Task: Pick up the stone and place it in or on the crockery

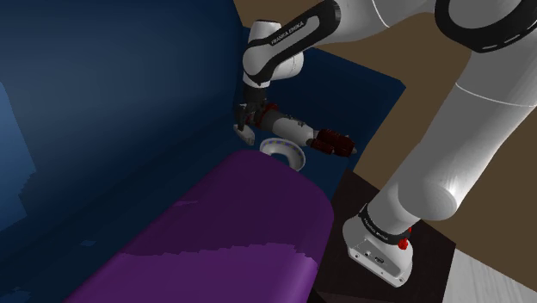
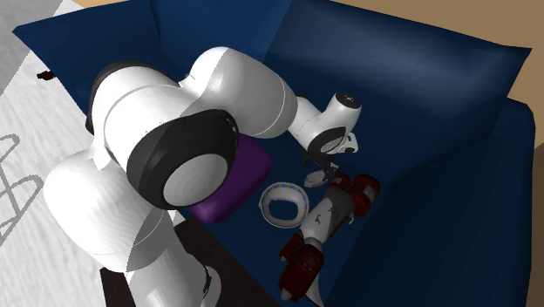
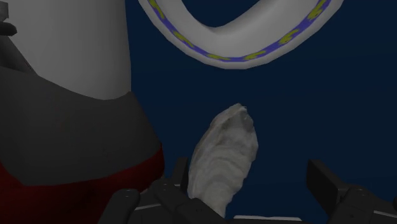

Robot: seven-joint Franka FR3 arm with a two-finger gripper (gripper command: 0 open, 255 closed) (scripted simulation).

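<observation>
1. Stone: a pale grey, rough lump lying on the dark blue seat of a sofa, toward the seat's inner corner where two blue upholstered walls meet.
2. In the wrist view the stone sits between the two black fingers of the gripper. It is close against one finger, and a clear gap separates it from the other.
3. The jaws stand apart and clasp nothing, and the stone rests on the seat.
4. In the second exterior view the gripper hangs just over the stone, with the white arm reaching in from the seat's front edge.
5. Crockery: a white plate with a blue band and yellow marks round its rim. It lies flat on the seat near the stone and apart from it.
6. The plate holds nothing.
7. A white, grey and red toy lies on its side just beside the stone and the plate. Its grey and red end rises close to the gripper in the wrist view.
8. A purple cushion lies on the seat's front part, next to the plate.
</observation>
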